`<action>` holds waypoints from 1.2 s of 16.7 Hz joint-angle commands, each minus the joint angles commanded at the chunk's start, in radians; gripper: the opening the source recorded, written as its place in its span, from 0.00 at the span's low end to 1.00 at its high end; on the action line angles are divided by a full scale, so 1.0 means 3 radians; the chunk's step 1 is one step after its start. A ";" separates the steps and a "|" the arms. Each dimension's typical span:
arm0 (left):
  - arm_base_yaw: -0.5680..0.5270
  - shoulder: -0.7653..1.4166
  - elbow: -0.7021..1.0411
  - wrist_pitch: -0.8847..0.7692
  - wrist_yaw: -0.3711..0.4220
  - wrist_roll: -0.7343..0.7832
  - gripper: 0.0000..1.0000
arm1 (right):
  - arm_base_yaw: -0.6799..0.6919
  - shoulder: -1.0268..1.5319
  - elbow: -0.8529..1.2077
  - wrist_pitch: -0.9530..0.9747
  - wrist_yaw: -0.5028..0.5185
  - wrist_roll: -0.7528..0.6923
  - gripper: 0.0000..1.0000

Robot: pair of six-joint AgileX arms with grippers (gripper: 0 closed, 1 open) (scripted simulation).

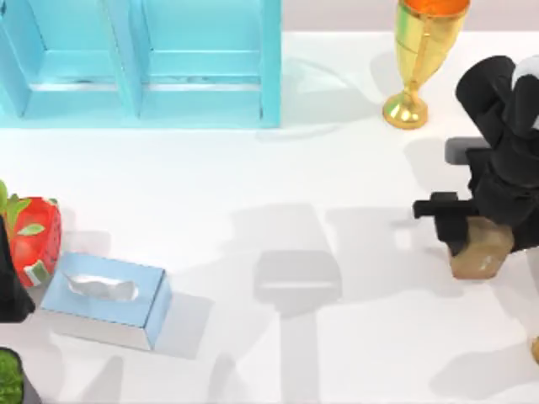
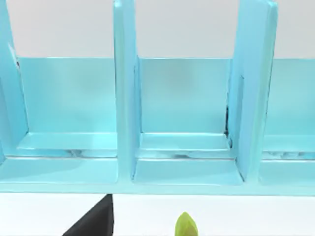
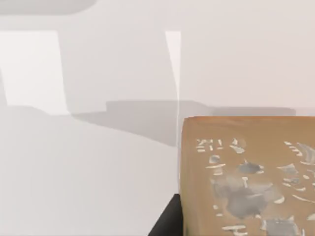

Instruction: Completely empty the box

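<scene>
The right arm (image 1: 505, 126) is matt black all over, built from rounded, bulky segments that look like smooth moulded shells. A small white patch shows on its upper part, near the edge of the top view. A flat grey block sticks out from its side. Lower down, its pincer (image 1: 467, 240) is black too, with a squared, boxy body and a short straight bar jutting sideways. The left arm (image 1: 10, 282) appears as a dark, narrow black wedge with plain, unmarked surfaces. In the left wrist view, a black angular corner (image 2: 96, 221) shows.
</scene>
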 joint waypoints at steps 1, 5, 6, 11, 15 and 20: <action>0.0000 0.0000 0.0000 0.0000 0.0000 0.0000 1.00 | 0.0000 0.0000 0.0000 0.0000 0.0000 0.0000 0.15; 0.0000 0.0000 0.0000 0.0000 0.0000 0.0000 1.00 | 0.0000 0.0000 0.0000 0.0000 0.0000 0.0000 0.45; 0.0000 0.0000 0.0000 0.0000 0.0000 0.0000 1.00 | 0.0000 0.0000 0.0000 0.0000 0.0000 0.0000 0.53; 0.0000 0.0000 0.0000 0.0000 0.0000 0.0000 1.00 | 0.0000 0.0000 0.0000 0.0000 0.0000 0.0000 0.90; 0.0000 0.0000 0.0000 0.0000 0.0000 0.0000 1.00 | 0.0000 0.0000 0.0000 0.0000 0.0000 0.0000 1.00; 0.0000 0.0000 0.0000 0.0000 0.0000 0.0000 1.00 | 0.0000 0.0000 0.0000 0.0000 0.0000 0.0000 1.00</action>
